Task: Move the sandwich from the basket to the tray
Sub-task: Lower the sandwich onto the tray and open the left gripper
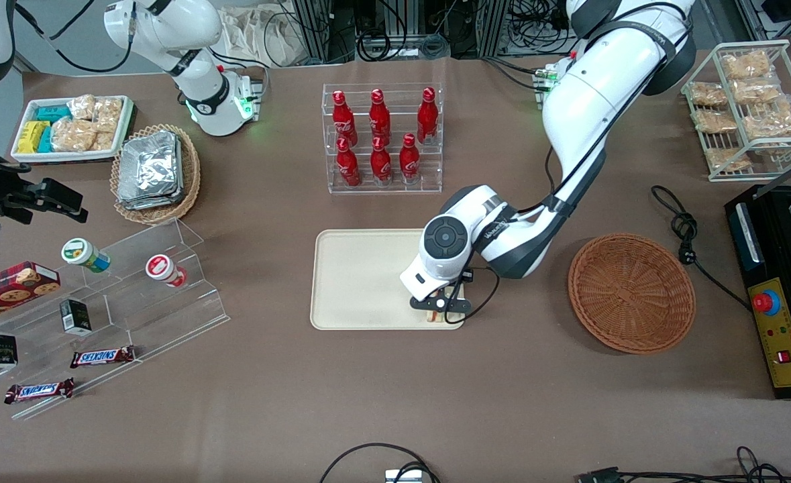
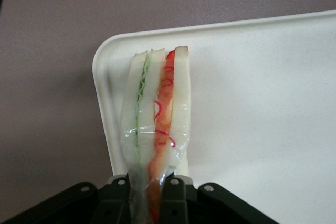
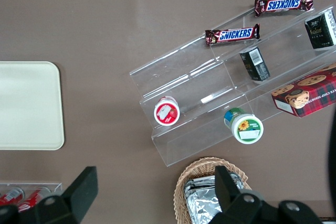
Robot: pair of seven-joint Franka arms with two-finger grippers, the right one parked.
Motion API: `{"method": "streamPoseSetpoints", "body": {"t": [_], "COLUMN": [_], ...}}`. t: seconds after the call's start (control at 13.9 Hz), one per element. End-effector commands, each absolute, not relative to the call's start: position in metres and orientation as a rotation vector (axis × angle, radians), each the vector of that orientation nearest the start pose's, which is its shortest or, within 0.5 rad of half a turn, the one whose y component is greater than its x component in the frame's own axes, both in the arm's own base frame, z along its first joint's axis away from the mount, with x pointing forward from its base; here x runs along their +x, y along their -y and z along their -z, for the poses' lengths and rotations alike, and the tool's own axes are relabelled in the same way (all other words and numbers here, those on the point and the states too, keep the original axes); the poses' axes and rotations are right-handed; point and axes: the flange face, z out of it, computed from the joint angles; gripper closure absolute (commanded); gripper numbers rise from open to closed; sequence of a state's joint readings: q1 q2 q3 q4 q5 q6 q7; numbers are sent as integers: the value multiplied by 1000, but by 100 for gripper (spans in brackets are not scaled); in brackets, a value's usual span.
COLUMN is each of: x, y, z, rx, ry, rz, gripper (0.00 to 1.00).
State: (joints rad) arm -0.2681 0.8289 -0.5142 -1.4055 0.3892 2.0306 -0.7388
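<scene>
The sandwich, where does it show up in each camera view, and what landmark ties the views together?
Front view: sandwich barely visible under the gripper, at the tray's corner nearest the camera, toward the basket.
Left wrist view: sandwich pinched in the gripper, over the tray corner.
Right wrist view: not in it.
Shared landmark: the tray.

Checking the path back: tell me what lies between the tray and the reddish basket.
Front view: only bare brown tabletop lies between tray and basket; the arm's hand holds the sandwich over the tray's corner.
</scene>
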Motion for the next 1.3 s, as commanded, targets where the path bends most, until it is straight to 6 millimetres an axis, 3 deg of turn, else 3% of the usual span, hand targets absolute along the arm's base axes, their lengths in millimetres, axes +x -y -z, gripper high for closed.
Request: {"method": "streamPoseSetpoints", "body": {"t": [0.0, 0.14, 0.36, 0.72, 0.94, 1.23], "x": [573, 573, 575, 566, 551, 509], "y": [435, 435, 432, 427, 379, 304], "z": [-247, -248, -257, -314, -342, -391], "rx": [-3095, -3094, -3096, -3068, -3069, -3008], "ry": [-116, -95, -79, -86, -39, -69], "rz": [-111, -105, -96, -58, -111, -83], "gripper": [77, 0, 0, 0, 0, 0]}}
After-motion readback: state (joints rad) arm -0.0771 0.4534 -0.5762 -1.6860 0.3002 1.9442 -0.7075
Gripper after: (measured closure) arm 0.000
